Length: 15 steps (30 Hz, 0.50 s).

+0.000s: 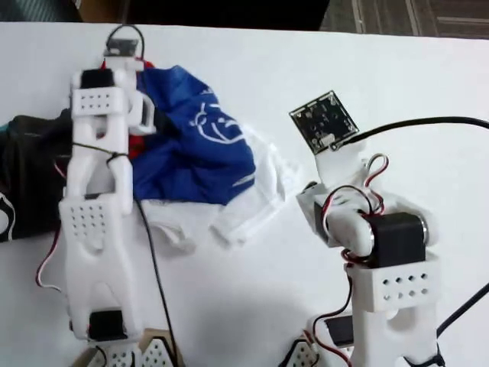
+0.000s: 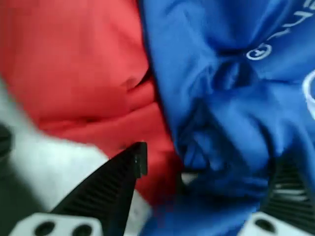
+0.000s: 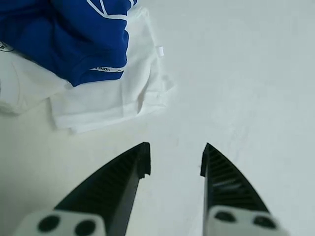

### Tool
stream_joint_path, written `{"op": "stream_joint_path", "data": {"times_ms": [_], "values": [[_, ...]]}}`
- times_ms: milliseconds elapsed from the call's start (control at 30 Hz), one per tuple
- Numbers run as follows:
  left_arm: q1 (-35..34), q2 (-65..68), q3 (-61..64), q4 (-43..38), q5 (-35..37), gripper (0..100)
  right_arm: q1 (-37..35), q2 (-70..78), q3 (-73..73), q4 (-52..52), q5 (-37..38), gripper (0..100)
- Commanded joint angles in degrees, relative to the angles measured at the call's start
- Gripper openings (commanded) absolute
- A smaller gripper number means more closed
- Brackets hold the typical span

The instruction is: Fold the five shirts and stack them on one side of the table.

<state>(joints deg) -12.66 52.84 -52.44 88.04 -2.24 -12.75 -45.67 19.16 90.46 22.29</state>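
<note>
Left gripper [image 2: 211,169], jaws wide, over the blue shirt [image 2: 231,98] beside the red shirt [image 2: 74,64]. Right gripper [image 3: 175,150], jaws parted (holding nothing), above the table [image 3: 246,73] near the white shirt [image 3: 108,98].

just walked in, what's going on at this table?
Nothing looks folded or stacked yet. The left end effector is open, low over the spot where the crumpled blue printed fabric shirt overlaps the red fabric shirt. The right end effector is open above the bare white table, beside the rumpled white fabric shirt. A black fabric shirt lies at the high view's left edge.
</note>
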Motion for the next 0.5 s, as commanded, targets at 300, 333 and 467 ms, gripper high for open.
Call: {"op": "stream_joint_path", "data": {"times_ms": [300,333,467], "values": [[-3.6,9.67,-8.66,7.38,-10.2,19,0.04,0.04,-0.26,-0.84,0.44,17.7],[-4.75,9.93,-9.45,8.18,-12.48,11,0.04,0.04,-0.26,-0.75,0.44,17.7],[-11.52,10.81,-11.03,8.62,-13.98,4,0.04,0.04,-0.26,-0.75,0.44,17.7]]}}
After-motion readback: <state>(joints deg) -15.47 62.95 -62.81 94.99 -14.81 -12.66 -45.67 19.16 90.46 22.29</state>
